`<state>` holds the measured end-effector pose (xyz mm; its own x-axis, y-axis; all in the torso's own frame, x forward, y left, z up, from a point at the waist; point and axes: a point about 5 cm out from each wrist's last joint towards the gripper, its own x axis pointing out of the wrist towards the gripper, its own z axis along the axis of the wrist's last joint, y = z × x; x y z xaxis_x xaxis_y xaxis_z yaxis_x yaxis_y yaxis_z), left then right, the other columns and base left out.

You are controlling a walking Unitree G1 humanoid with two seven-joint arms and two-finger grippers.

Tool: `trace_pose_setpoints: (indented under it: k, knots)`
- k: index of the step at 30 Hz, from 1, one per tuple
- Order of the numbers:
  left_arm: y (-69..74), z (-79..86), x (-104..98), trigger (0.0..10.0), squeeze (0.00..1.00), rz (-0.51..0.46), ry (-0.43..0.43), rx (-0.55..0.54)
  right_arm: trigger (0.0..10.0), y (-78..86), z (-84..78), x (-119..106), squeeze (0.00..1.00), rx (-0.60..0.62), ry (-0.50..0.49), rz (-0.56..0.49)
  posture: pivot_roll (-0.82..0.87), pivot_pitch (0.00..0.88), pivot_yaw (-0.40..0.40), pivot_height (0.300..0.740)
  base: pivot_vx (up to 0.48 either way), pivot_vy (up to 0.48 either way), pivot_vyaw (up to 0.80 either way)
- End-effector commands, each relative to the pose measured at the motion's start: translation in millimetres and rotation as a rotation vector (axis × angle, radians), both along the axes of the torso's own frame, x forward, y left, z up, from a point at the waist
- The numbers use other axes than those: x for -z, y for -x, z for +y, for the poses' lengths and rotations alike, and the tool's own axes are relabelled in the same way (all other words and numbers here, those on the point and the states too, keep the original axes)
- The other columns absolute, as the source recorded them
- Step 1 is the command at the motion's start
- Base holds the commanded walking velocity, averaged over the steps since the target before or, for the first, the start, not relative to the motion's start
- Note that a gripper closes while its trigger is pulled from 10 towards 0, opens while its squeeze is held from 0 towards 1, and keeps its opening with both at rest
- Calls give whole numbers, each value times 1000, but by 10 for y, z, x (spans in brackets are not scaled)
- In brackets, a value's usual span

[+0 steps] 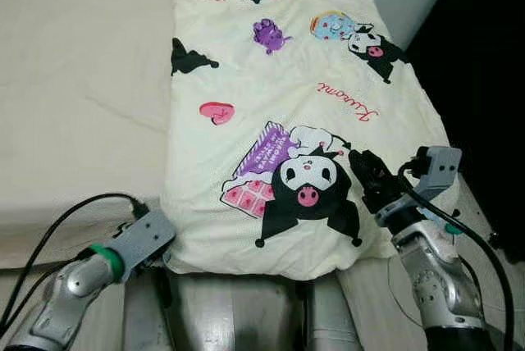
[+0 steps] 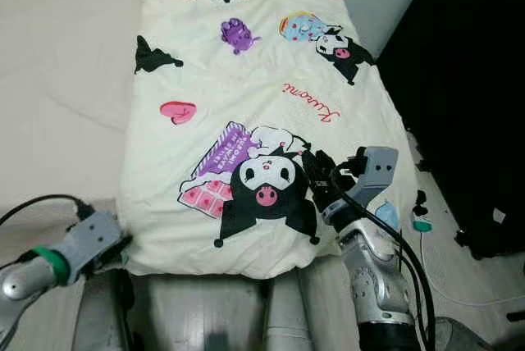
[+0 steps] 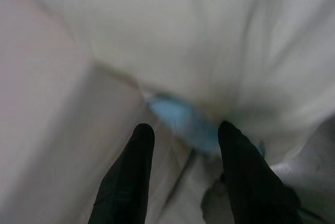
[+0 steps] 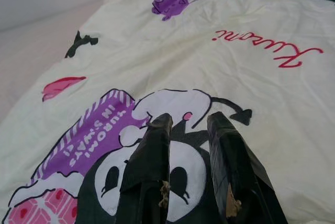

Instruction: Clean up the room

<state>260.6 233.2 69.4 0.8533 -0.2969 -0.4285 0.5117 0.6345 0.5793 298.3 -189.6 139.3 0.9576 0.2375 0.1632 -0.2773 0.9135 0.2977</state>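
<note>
The bed (image 1: 74,105) takes up most of the head views, its pale sheet bare on the robot's left, and the quilt (image 1: 279,80) printed with cartoon characters lies folded into a long strip down the robot's right side, its near end hanging just over the foot of the bed.

The right gripper (image 1: 367,172) rests on top of the quilt near that end, beside the big black-and-white cartoon figure; in the right wrist view its fingers (image 4: 149,166) lie flat on the print with only a thin gap between them, and no cloth looks caught in it. The left gripper (image 3: 183,137) sits low at the quilt's near left corner, its fingers spread, pointing at the underside of the hanging edge where a blue patch (image 3: 180,124) shows.

The likely trouble: the right fingers are on a flat, taut surface, so closing there would probably slide off without catching a fold. The left could close on one layer of the corner alone, and pulling then would drag the fold open (undoing the tidy strip) or tug the quilt off the foot of the bed.

What the blue patch is I cannot tell; that view is blurred. The quilt's far end is cut off at the top of the head views, and the left fingers are hidden there behind the wrist housing
</note>
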Motion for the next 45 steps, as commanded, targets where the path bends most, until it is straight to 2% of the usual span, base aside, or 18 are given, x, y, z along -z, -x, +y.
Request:
trace_pose_setpoints:
  k: [1,3,4,6,7,8,10,11,14,17,19,20,21,22,25,34,38,45]
  knots:
    - [30,-33,40,10000,0,16,8,7,10000,11,-22,51,0,15,6,12,4,144,-34,530,0,0,0]
    - [-79,-122,-248,10000,0,-79,227,-32,10000,10,-49,36,0,32,39,4,0,141,-33,530,0,0,0]
    - [-79,-122,-248,10000,0,-79,227,-32,10000,10,-49,36,0,32,39,4,0,141,-33,530,0,0,0]
    - [-191,-256,-763,10000,0,-197,495,-12,10000,12,-57,-14,0,46,113,-24,16,140,-43,530,0,0,0]
    - [-191,-256,-763,10000,0,-197,495,-12,10000,12,-57,-14,0,46,113,-24,16,140,-43,530,0,0,0]
    - [-237,-398,-1344,10000,0,-347,669,72,10000,21,7,-121,0,36,186,-82,22,140,-45,530,0,0,0]
    - [-277,-461,-1760,10000,0,-524,663,97,10000,30,81,-241,0,23,213,-139,22,138,-49,530,0,0,0]
    - [-277,-461,-1760,10000,0,-524,663,97,10000,30,81,-241,0,23,213,-139,22,138,-49,530,0,0,0]
    - [-346,-471,-1979,10000,0,-678,580,64,10000,21,127,-321,0,19,224,-180,20,138,-49,530,0,0,0]
    - [-395,-523,-1886,10000,0,-661,584,41,10000,7,146,-330,0,22,220,-188,15,129,-46,530,0,0,0]
    - [-462,-670,-1562,10000,0,-561,648,-11,10000,-13,180,-318,0,31,212,-188,10,127,-45,530,0,0,0]
    - [-462,-670,-1562,10000,0,-561,648,-11,10000,-13,180,-318,0,31,212,-188,10,127,-45,530,0,0,0]
    - [-487,-812,-1273,10000,0,-464,711,-85,10000,-29,192,-285,0,54,219,-185,5,125,-44,530,0,0,0]
    - [-487,-844,-1214,10000,0,-435,729,-108,10000,-31,194,-276,0,62,224,-185,5,125,-44,530,0,0,0]
    - [-482,-961,-1102,10000,0,-399,783,-179,10000,-23,176,-253,0,102,244,-186,-5,122,-44,545,0,0,0]
    - [-486,-1175,-995,10000,0,-348,830,-193,10000,-28,165,-203,0,115,247,-179,3,112,-40,575,0,0,0]
    - [-483,-1150,-867,10000,0,-338,777,-219,10000,-32,203,-194,0,120,261,-195,4,108,-37,590,0,0,0]
    - [-464,-773,-776,10000,0,-434,600,-284,10000,-49,278,-170,0,102,274,-206,29,101,-47,625,0,0,0]
